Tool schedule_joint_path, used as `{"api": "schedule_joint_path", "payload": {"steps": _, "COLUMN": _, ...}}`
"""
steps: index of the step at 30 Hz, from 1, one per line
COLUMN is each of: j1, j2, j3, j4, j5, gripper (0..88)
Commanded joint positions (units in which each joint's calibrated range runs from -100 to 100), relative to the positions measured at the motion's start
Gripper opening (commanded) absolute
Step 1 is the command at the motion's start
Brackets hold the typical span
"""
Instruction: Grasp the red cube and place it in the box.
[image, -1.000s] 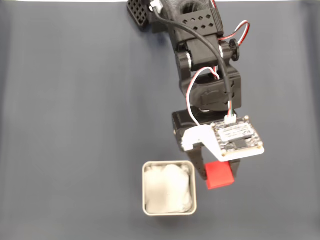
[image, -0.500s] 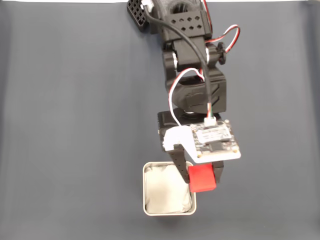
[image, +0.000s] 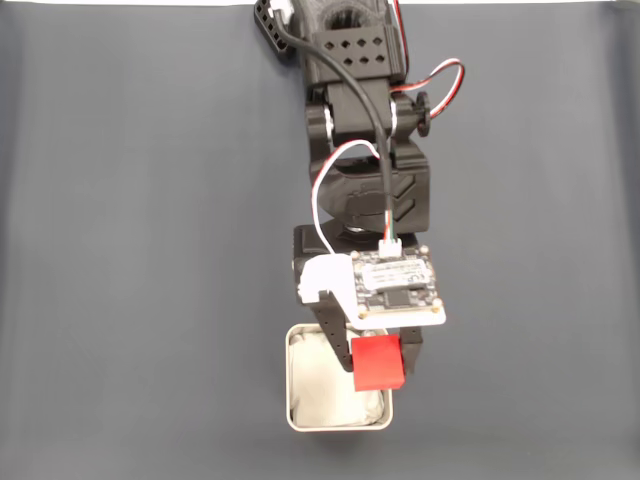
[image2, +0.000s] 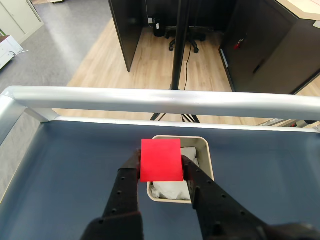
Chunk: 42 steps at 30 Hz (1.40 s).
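Two black fingers of end effector clamped on opposite side faces of red cube; cube lifted clear of desk. Same grip seen in wrist view: end effector closed on red cube, one finger at each side, cube face square to camera. Box directly beneath end effector in fixed view, with cube overlapping its upper right corner and most of its white lining exposed to the left of end effector. Box just beyond and below fingertips in wrist view, partly hidden by cube. Grey metal rail along far desk edge, ahead of end effector.
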<state>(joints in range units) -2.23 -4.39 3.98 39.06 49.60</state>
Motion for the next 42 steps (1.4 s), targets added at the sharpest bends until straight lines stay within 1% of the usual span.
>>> {"api": "schedule_joint_path", "payload": {"steps": 1, "j1": 1.23, "j2": -0.21, "j3": -0.33, "j4": -1.68, "j5": -0.15, "gripper": 8.1}}
{"api": "schedule_joint_path", "payload": {"steps": 19, "j1": 2.01, "j2": 4.65, "j3": 0.22, "j4": -4.88, "j5": 0.24, "gripper": 8.1}}
{"api": "schedule_joint_path", "payload": {"steps": 42, "j1": 3.72, "j2": 5.25, "j3": 0.58, "j4": -5.54, "j5": 0.68, "gripper": 8.2}}
